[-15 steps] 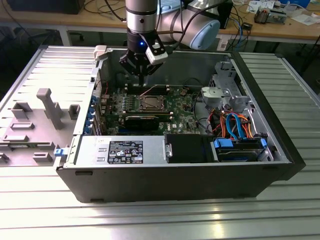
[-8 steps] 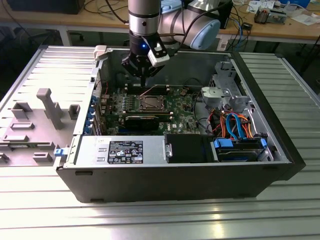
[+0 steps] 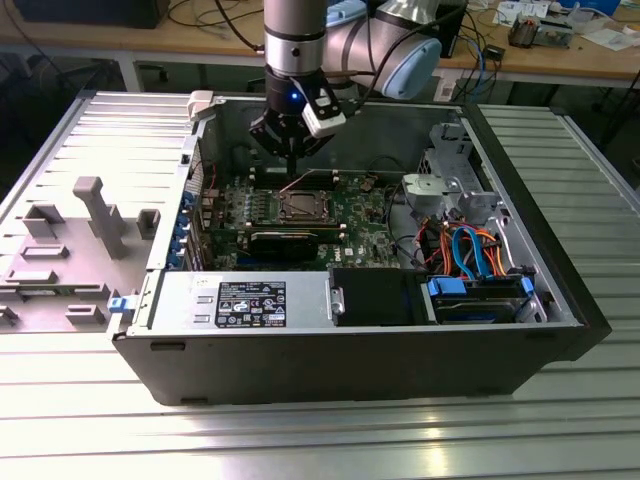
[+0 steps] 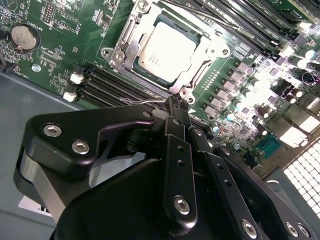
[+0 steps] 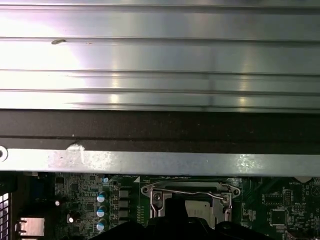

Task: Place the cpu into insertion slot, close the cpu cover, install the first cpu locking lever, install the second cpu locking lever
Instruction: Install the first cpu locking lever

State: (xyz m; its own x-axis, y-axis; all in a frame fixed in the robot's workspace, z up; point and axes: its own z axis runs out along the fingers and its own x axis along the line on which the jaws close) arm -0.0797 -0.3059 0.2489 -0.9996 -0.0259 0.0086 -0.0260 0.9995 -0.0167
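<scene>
Second wrist view: we see the cpu (image 4: 166,51) seated in the insertion slot (image 4: 128,34) w/ the cpu cover (image 4: 214,48) down flat round it. Gripper (image 4: 172,104) fingers are pressed together, tips touching a thin wire locking lever (image 4: 142,102) beside the slot's corner. Exterior view: gripper hangs over the green motherboard (image 3: 365,235) inside the pc case (image 3: 300,365).
</scene>
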